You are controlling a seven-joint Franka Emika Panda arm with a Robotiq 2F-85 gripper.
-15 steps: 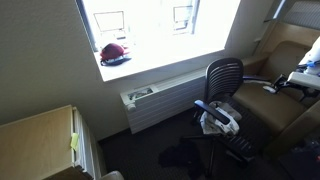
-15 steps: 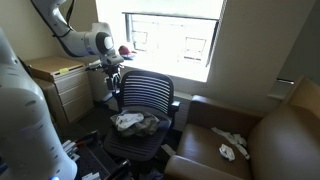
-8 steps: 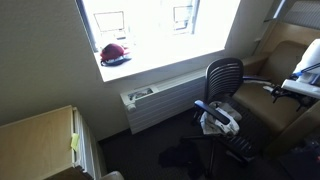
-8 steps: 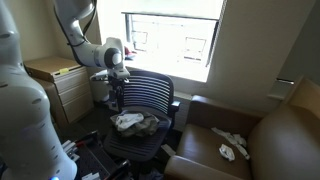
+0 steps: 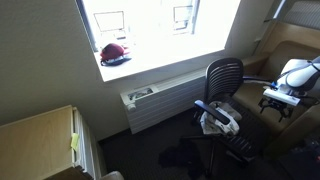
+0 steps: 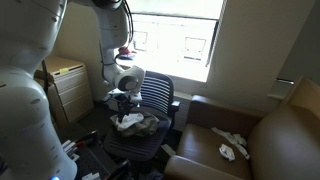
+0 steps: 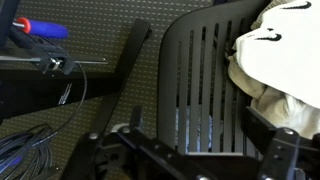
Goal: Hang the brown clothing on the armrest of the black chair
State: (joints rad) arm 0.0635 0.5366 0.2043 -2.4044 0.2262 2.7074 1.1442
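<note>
**Desk:** What is seen to fill most of the room?

**Caption:** A brown armchair [image 6: 285, 130] is shown in both exterior views. It is set just beside the black chair [image 6: 145, 105], which is placed before a bright window [image 6: 170, 40].

**Desk:** And the robot?

**Caption:** The robot arm [image 6: 108, 40] is pictured hanging down from above, by the chair's slatted backrest. A wooden cabinet [image 6: 62, 82] is seen against the wall beyond it.

**Desk:** Where is the clothing located?

**Caption:** The clothing [image 6: 135, 122] is shown crumpled on the chair's seat, pale on top with a darker fold beneath. In the wrist view it is glimpsed lying on the slatted seat. The armrest [image 5: 218, 108] is seen uncovered.

**Desk:** How is the tool held?

**Caption:** The tool [image 6: 122, 99] is held low beside the backrest, near the clothing. In the wrist view its fingers are seen spread wide, with nothing gripped between them. Whether the chair is touched cannot be told.

**Desk:** Anything smaller?

**Caption:** A red cap [image 5: 114, 52] is seen on the window sill, well apart from the chair.
</note>
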